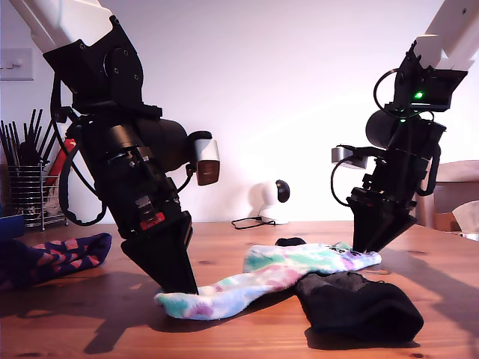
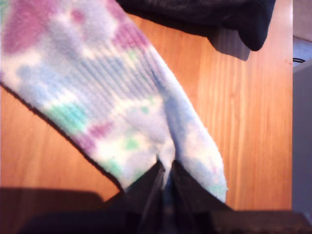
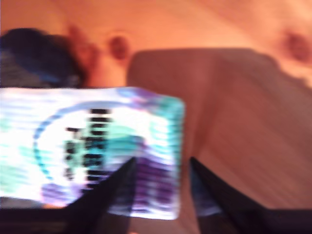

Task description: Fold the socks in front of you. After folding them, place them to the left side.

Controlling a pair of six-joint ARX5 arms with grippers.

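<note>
Exterior view: the wooden table (image 1: pixel 75 314) carries every item. My first gripper (image 1: pixel 177 286), on the arm at the exterior view's left, meets the table at one end of the tie-dye sock (image 1: pixel 277 277); the first wrist view shows its jaws pinched together on that sock's rounded end (image 2: pixel 165 168). My second gripper (image 1: pixel 374 243), on the arm at the exterior view's right, stands at the sock's opposite end; in the second wrist view its jaws are parted, with the sock's cuff edge lying between them (image 3: pixel 161 190), and dark lettering on the cuff is too blurred to read. The tie-dye sock lies stretched across the table's middle, its length partly overlapping the black sock (image 1: pixel 359 307), which sits nearer the camera. The navy sock with pink blocks (image 1: pixel 63 258) lies well apart at the exterior view's left. Behind it, a wire basket (image 1: pixel 30 198) holds upright dark sticks (image 1: pixel 19 138).
</note>
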